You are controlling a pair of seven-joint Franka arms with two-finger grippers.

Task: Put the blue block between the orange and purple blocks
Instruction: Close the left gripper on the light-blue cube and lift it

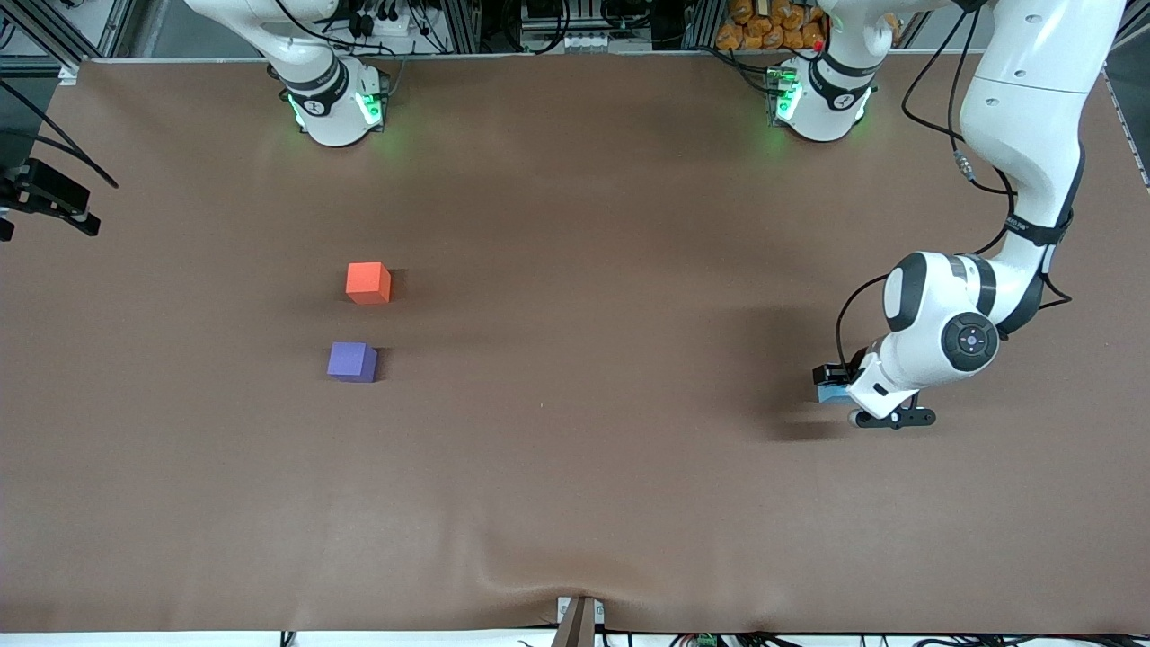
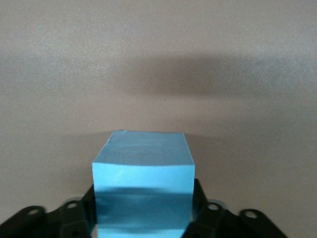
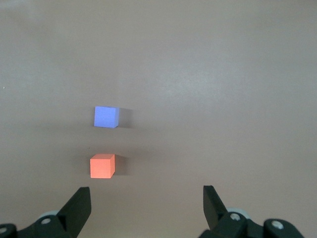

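The light blue block (image 1: 830, 393) (image 2: 142, 181) is down at the table surface toward the left arm's end. My left gripper (image 1: 837, 388) (image 2: 143, 210) is closing on it, one finger at each of its sides. The orange block (image 1: 368, 282) (image 3: 102, 165) and the purple block (image 1: 352, 361) (image 3: 106, 117) sit toward the right arm's end, the purple one nearer the front camera, with a small gap between them. My right gripper (image 3: 146, 203) hangs open and empty high over the table by the orange block; it is at the left edge of the front view.
The brown table cover (image 1: 575, 467) is bare between the two groups of blocks. My black right gripper (image 1: 49, 193) juts in at the right arm's end. Both arm bases (image 1: 334, 99) (image 1: 819, 94) stand along the table's back edge.
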